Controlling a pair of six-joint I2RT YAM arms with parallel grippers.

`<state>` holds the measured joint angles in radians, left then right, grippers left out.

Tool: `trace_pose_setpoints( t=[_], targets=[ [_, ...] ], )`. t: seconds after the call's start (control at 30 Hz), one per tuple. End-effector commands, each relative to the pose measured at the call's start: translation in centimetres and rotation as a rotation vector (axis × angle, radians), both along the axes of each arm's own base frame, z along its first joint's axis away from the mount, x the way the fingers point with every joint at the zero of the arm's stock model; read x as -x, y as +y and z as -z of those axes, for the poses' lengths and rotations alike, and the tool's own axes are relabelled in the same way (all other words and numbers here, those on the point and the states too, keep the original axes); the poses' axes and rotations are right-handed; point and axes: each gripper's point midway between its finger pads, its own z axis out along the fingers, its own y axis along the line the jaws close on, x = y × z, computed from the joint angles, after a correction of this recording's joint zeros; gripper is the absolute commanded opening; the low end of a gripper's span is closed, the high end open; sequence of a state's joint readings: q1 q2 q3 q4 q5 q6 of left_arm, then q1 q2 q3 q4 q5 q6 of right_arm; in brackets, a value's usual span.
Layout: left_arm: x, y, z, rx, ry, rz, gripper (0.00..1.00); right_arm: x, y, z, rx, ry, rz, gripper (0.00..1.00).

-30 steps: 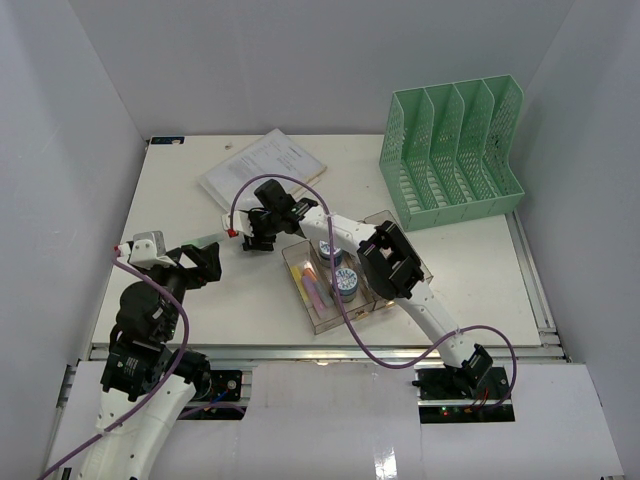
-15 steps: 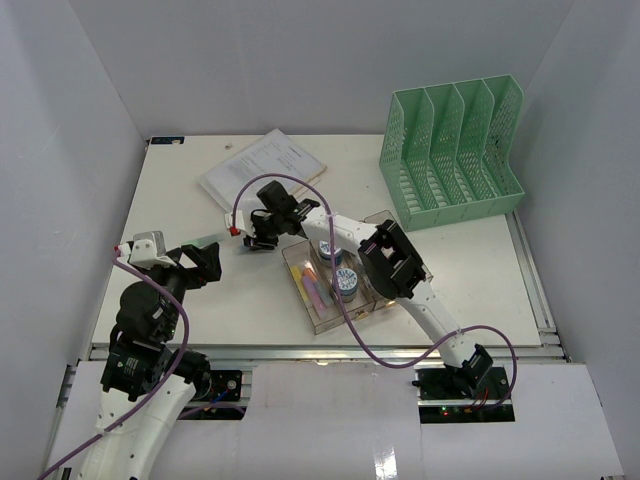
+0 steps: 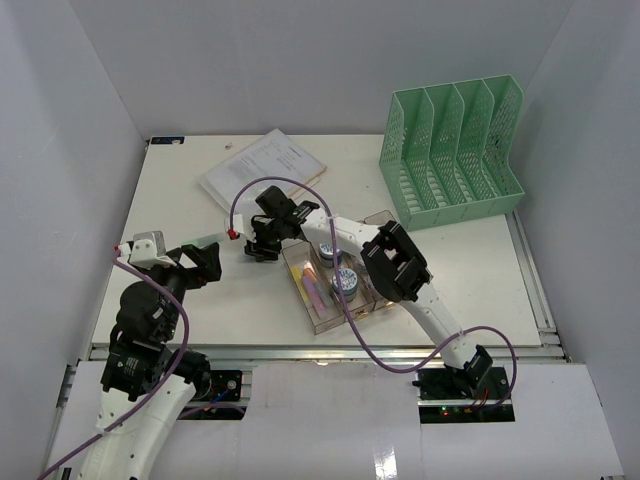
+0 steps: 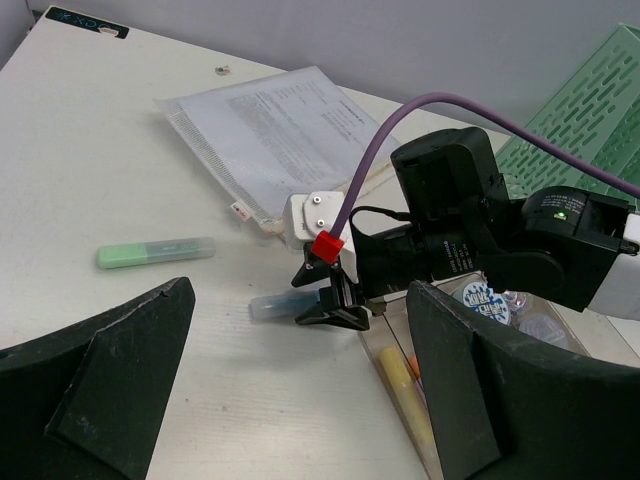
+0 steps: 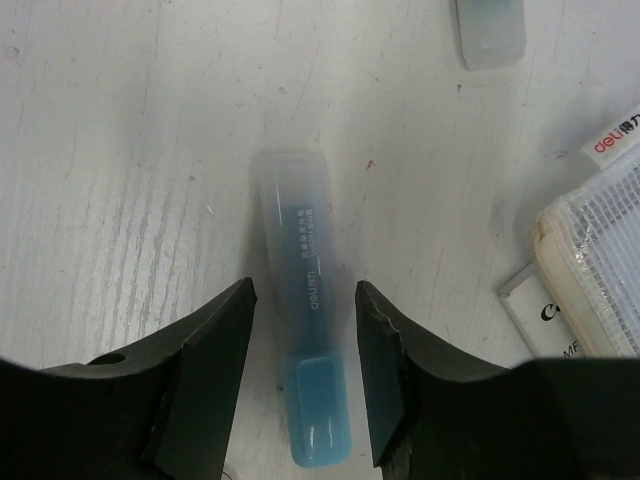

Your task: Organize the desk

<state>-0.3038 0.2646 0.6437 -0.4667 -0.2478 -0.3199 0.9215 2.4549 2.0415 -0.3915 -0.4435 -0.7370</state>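
Note:
The white desk (image 3: 480, 270) holds a blue highlighter (image 5: 300, 250) lying flat. My right gripper (image 5: 304, 325) is open and reaches down at a slant over it, one finger on each side, not closed on it. In the left wrist view the highlighter (image 4: 272, 305) pokes out left of the right gripper (image 4: 335, 308). In the top view the right gripper (image 3: 262, 245) is left of the clear tray (image 3: 330, 318). My left gripper (image 4: 300, 400) is open and empty, held above the desk at the near left (image 3: 196, 262).
A green highlighter (image 4: 155, 252) lies on the desk left of the blue one. A mesh document pouch (image 3: 263, 166) lies at the back. The clear tray holds highlighters and tape rolls. A mint-green file rack (image 3: 450, 150) stands at the back right.
My right gripper has come slightly nearer and lower over the blue highlighter. The left arm has not moved.

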Motion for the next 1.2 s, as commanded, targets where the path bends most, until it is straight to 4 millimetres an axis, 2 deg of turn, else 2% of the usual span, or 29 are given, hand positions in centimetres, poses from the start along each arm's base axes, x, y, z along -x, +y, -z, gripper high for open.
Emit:
trace_pose_setpoints(
  t=[0.0,0.2,0.33,0.4,0.47,0.53,0.6,0.7,0.8,0.83,0.9,0.93,1.0,1.03,1.1,1.13,1.17],
  targets=[
    [-0.1,0.2,0.2,0.0,0.006,-0.015,0.98,1.0,-1.9,3.3,0.132,0.044,0.0,0.5],
    [-0.3,0.1,0.5,-0.004,0.02,-0.01,0.98,2.3,-2.3,4.0,0.145,0.095,-0.045,0.34],
    [-0.5,0.0,0.7,-0.008,0.032,-0.008,0.98,2.1,-1.0,2.3,0.093,0.108,-0.046,0.24],
    [-0.6,-0.1,0.9,-0.01,0.04,-0.004,0.98,1.1,0.7,-0.1,0.027,0.091,-0.033,0.2],
    [-0.6,-0.2,0.9,-0.011,0.043,0.002,0.98,0.0,2.5,-3.6,-0.066,0.058,-0.023,0.14],
    [-0.6,-0.3,0.8,-0.009,0.039,0.005,0.98,-0.4,3.5,-5.8,-0.132,0.052,-0.001,0.12],
    [-0.4,-0.3,0.6,-0.006,0.025,0.009,0.98,-0.7,4.3,-9.8,-0.244,0.08,0.031,0.1],
    [-0.3,-0.3,0.3,-0.002,0.012,0.01,0.98,-1.2,4.5,-14.4,-0.348,0.147,0.072,0.08],
    [-0.3,-0.3,0.3,-0.003,0.011,0.01,0.98,-1.2,3.3,-18.3,-0.412,0.238,0.133,0.08],
    [-0.4,-0.3,0.3,-0.003,0.013,0.012,0.98,-1.3,2.5,-20.2,-0.443,0.265,0.155,0.08],
    [-0.5,-0.4,0.5,-0.004,0.019,0.014,0.98,-1.1,0.9,-20.3,-0.433,0.32,0.207,0.08],
    [-0.5,-0.5,0.6,-0.005,0.023,0.018,0.98,-0.9,-0.7,-20.7,-0.427,0.353,0.241,0.08],
    [-0.8,-0.7,1.0,-0.011,0.039,0.027,0.98,-0.7,-3.5,-23.0,-0.459,0.36,0.29,0.08],
    [-0.9,-0.8,1.0,-0.011,0.044,0.03,0.98,-0.3,-4.7,-22.8,-0.456,0.372,0.321,0.08],
    [-1.3,-1.0,1.6,-0.015,0.069,0.034,0.98,0.5,-7.8,-21.2,-0.428,0.397,0.43,0.08],
    [-1.5,-1.1,1.7,-0.014,0.073,0.033,0.98,1.4,-9.3,-18.4,-0.375,0.429,0.484,0.08],
    [-1.7,-1.2,1.9,-0.001,0.086,0.032,0.98,2.0,-10.6,-17.2,-0.348,0.44,0.535,0.08]
  ],
)
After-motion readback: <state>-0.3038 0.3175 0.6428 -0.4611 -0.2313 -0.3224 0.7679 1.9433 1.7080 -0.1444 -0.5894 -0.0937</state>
